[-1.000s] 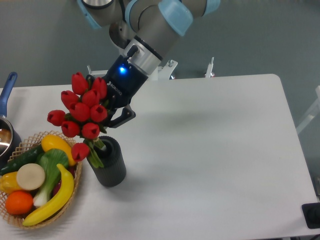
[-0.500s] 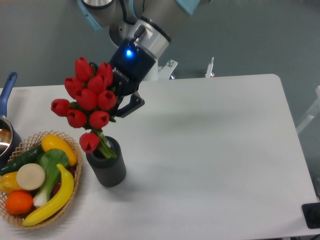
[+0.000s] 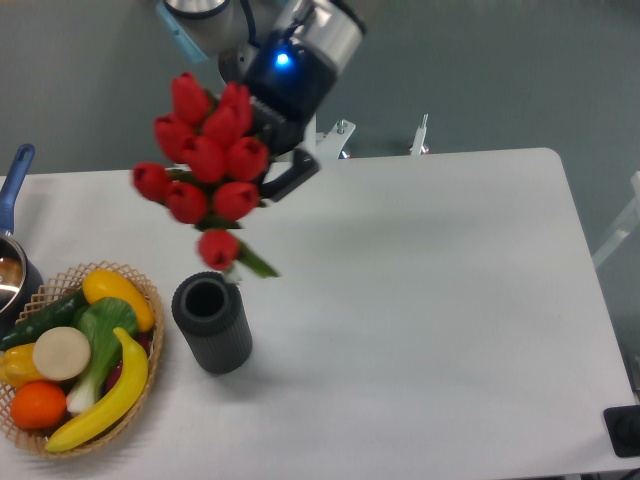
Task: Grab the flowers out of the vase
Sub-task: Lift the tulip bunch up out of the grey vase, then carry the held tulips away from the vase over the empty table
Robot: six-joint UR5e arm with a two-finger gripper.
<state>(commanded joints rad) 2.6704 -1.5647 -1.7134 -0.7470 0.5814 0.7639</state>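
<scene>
— Red buds first: where are the flowers [image 3: 208, 160]?

— In the air, clear of the vase [image 3: 212, 323]. The bunch hangs above and slightly behind it, blurred, with green stems and a leaf trailing down to just over the round mouth, apart from the rim.

— And the gripper [image 3: 268, 168]?

— It is clamped on the flowers at the right side of the bunch, behind the buds. One dark finger [image 3: 294, 182] shows below and to the right of the blooms; the other is hidden by them. A blue light glows on the wrist above.

— How does the vase stand?

— Upright on the white table [image 3: 430, 300], dark grey, its mouth open and nothing in it.

— Anything beside it?

— A woven basket [image 3: 152, 362] just to its left, holding a banana [image 3: 105, 398], an orange [image 3: 39, 404], a yellow pepper [image 3: 115, 292] and some green vegetables. At the far left edge sits a pot [image 3: 12, 275] with a blue handle
</scene>
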